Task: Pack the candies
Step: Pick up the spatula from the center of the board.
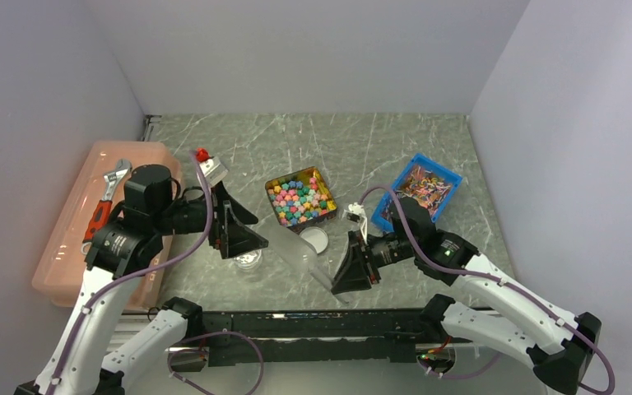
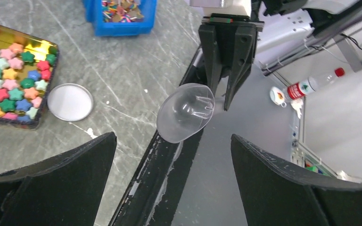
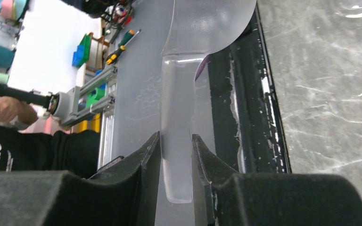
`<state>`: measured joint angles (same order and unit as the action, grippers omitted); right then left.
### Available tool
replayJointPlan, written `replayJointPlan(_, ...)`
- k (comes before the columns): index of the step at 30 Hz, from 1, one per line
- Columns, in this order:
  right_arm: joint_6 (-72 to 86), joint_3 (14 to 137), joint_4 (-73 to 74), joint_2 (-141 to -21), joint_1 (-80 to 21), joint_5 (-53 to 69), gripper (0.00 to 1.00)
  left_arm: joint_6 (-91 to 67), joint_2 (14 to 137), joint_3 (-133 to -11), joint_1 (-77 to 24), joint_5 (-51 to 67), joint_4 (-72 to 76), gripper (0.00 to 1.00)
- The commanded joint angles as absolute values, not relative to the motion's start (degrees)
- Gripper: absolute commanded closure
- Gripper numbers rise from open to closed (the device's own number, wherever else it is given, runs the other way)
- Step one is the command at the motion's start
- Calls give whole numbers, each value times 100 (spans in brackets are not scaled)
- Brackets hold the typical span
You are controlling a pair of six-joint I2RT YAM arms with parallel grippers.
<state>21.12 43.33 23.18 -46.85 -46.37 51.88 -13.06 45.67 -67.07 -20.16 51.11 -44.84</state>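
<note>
The candies [image 1: 299,201] are small star-shaped lumps in mixed colours filling a square gold tin [image 1: 323,176] at the table's middle; they also show in the left wrist view [image 2: 9,80]. My right gripper [image 1: 354,265] is shut on the handle of a clear plastic scoop [image 3: 176,94], whose empty bowl [image 2: 186,113] hangs over the table, apart from the tin. My left gripper [image 1: 243,228] is open and empty, left of the scoop and high above a small clear jar [image 1: 248,262].
A round white lid [image 1: 314,240] lies just in front of the tin. A blue bin [image 1: 418,191] of mixed small items stands at the right. A pink tub [image 1: 66,247] at the left holds a red-handled wrench.
</note>
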Motion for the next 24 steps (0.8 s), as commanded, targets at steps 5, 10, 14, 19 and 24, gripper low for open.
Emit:
replayJointPlan(5,1924,4848,2112,-4818,-4870,5522,100,-1446,4479,-6603,-2004,5957,-4200,8)
replayJointPlan(10,1911,5054,2057,-5054,-4968,5633,100,-1538,4515,-6490,-2012,6058,-4101,15)
replayJointPlan(14,1815,5288,2137,-5220,-5024,5652,100,-1522,4535,-6502,-2013,6019,-4128,19)
replayJointPlan(19,1712,5466,2267,-5388,-5070,5619,100,-1525,4487,-6455,-2021,5993,-4109,25)
replayJointPlan(24,1716,5510,2261,-5406,-5131,5589,100,-1514,4481,-6427,-2030,5909,-4127,33)
